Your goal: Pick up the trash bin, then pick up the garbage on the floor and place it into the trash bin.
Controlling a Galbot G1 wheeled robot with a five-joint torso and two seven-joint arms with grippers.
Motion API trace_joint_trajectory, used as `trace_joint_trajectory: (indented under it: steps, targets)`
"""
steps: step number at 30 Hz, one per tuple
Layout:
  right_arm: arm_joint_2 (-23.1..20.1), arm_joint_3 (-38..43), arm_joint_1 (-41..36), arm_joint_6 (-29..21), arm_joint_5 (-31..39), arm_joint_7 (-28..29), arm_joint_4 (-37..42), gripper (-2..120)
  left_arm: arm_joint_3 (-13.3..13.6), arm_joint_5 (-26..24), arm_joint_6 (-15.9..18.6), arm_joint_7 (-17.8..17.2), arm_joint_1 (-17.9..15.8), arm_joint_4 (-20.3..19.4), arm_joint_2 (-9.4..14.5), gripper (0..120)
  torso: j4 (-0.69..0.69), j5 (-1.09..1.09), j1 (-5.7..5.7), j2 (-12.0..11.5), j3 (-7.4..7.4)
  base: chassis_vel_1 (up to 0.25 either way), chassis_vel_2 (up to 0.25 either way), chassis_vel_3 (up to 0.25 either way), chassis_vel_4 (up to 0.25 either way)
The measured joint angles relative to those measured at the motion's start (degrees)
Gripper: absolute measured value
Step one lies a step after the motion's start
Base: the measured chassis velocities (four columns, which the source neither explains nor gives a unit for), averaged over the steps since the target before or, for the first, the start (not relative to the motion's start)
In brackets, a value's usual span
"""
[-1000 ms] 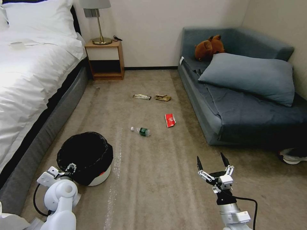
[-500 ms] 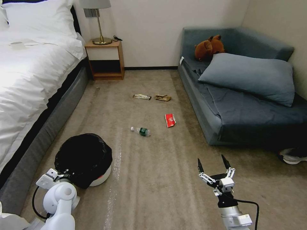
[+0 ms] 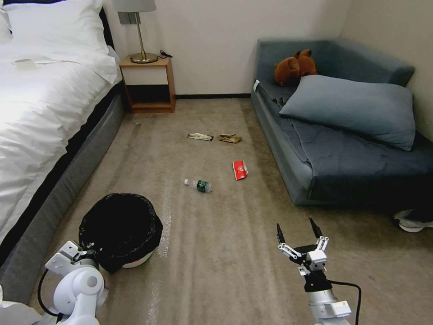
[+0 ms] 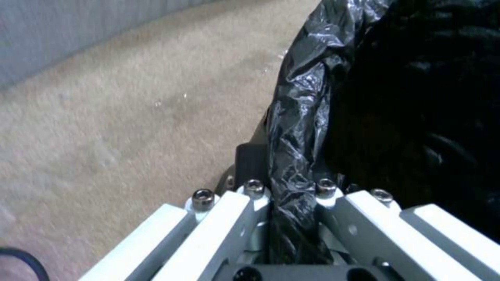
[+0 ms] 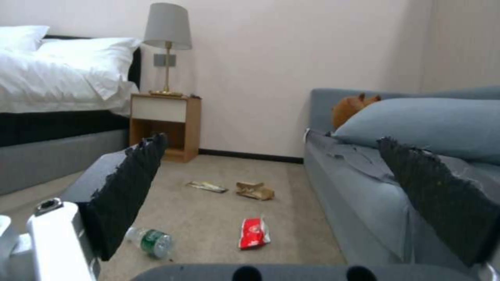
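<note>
The trash bin point(image 3: 121, 231) stands on the carpet at the robot's near left in the head view, beside the bed base, its black bag overhanging the white wall. The left gripper point(image 3: 85, 253) is at the bin's near rim, pinching the bag-covered edge. The right gripper point(image 3: 297, 231) hangs well apart on the right, fingers spread and pointing forward, holding nothing. Ahead on the open floor lie 4 pieces of garbage: the bottle point(image 3: 198, 184) nearest, lying on its side with its long axis running across the view, cap to the left; the red wrapper point(image 3: 240, 170) just beyond to its right; the brown paper bag point(image 3: 230, 138) and the flat dark wrapper point(image 3: 200, 136) farther off, side by side. The bottle lies forward and to the left of the right gripper, which I judge the nearer free arm for it.

In the left wrist view, the 2 white jaws are pressed onto a fold of black bag at the bin's rim, carpet off to the side.

In the right wrist view, the 2 dark fingers point(image 5: 130, 183) stand wide apart, and between them lie the bottle, red wrapper, paper bag and dark wrapper, ahead on the carpet.
</note>
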Motion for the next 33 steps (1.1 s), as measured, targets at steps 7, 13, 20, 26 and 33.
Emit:
trace_joint_trajectory:
  steps: [7, 13, 20, 26, 33]
  targets:
    - [0.0, -0.5, 0.8, 0.1, -1.0, 3.5, -0.6, 100, 0.7, 3.4, 0.7, 5.2, 4.6, -5.5, 1.0, 1, 0.00, 0.00, 0.00, 0.0, 0.00, 0.000, 0.000, 0.000, 0.000]
    - [-0.3, -1.6, 1.0, -1.3, 0.0, 3.8, -0.3, 100, 0.7, 5.3, 2.4, 10.0, 7.1, -7.7, 2.1, 1, -0.01, 0.01, 0.00, 0.0, 0.00, 0.000, 0.000, 0.000, 0.000]
    - [0.1, -1.5, 2.1, -0.1, 3.8, -0.8, -0.4, 100, 0.5, 12.0, 0.1, 18.0, 10.2, -10.2, 2.9, 1, 0.01, 0.00, 0.00, 0.0, 0.00, 0.000, 0.000, 0.000, 0.000]
    - [1.1, -0.4, 3.0, 2.2, 4.2, 0.3, -0.9, 100, 0.4, 16.2, -1.8, 22.5, 12.3, -12.6, 3.0, 1, 0.01, 0.00, 0.00, 0.0, 0.00, 0.000, 0.000, 0.000, 0.000]
    - [1.6, 1.6, 4.2, 5.6, 0.6, 4.0, -2.4, 100, 1.0, 17.7, -2.3, 23.6, 14.6, -15.5, 3.1, 1, 0.00, 0.00, 0.00, 0.0, 0.00, 0.000, 0.000, 0.000, 0.000]
